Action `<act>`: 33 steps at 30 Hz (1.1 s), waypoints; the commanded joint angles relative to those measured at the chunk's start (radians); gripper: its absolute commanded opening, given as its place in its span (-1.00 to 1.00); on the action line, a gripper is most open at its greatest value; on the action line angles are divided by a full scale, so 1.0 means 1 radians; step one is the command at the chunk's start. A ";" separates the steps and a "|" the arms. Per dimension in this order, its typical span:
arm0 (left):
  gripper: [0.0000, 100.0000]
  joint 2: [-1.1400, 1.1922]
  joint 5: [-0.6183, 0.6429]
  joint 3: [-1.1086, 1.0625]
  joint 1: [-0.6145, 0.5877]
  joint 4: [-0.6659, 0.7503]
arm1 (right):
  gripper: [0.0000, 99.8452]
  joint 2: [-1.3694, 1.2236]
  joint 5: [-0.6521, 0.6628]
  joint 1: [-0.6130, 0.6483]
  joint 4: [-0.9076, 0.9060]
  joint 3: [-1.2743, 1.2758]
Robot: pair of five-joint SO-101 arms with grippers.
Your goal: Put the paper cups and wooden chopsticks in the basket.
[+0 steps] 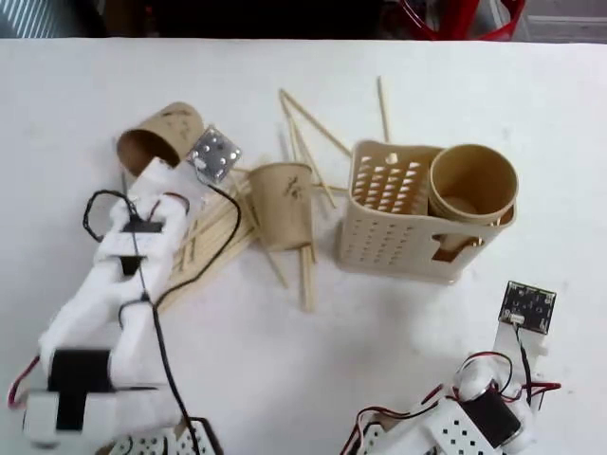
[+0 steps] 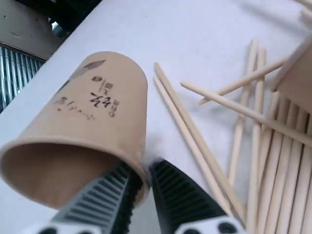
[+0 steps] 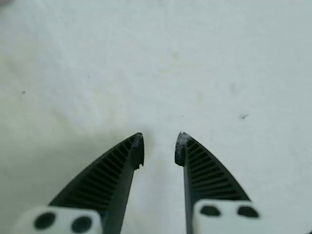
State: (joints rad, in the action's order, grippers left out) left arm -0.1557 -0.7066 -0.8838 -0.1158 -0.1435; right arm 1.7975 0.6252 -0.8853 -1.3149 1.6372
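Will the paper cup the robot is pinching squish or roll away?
It may squish a little: the paper cup is thin, and the left gripper pinches only its rim. It looks light to lift. Lying on its side, it could roll if released.

My left arm (image 1: 104,303) lies stretched to the far left, left gripper (image 2: 143,171) pinched on the rim of a paper cup (image 2: 87,122), while my right arm (image 1: 474,408) sits folded near right, right gripper (image 3: 159,146) slightly parted.
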 commanded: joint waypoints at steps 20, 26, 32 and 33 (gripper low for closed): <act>-0.95 -0.604 0.404 0.868 0.694 -0.999 | -0.76 0.005 0.002 0.001 0.018 -0.005; -0.95 -0.137 0.430 1.428 0.914 -1.278 | -0.76 0.005 0.002 0.001 0.018 -0.005; -0.95 0.252 0.423 1.913 0.964 -1.539 | -0.76 0.005 0.002 0.001 0.018 -0.005; -0.95 0.302 0.423 1.982 0.964 -1.570 | -0.76 0.005 0.002 0.001 0.018 -0.005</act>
State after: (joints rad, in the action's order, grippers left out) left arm -0.0560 -0.2908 0.7641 0.8293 -1.5904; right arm 1.7975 0.6252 -0.8853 -1.3149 1.6372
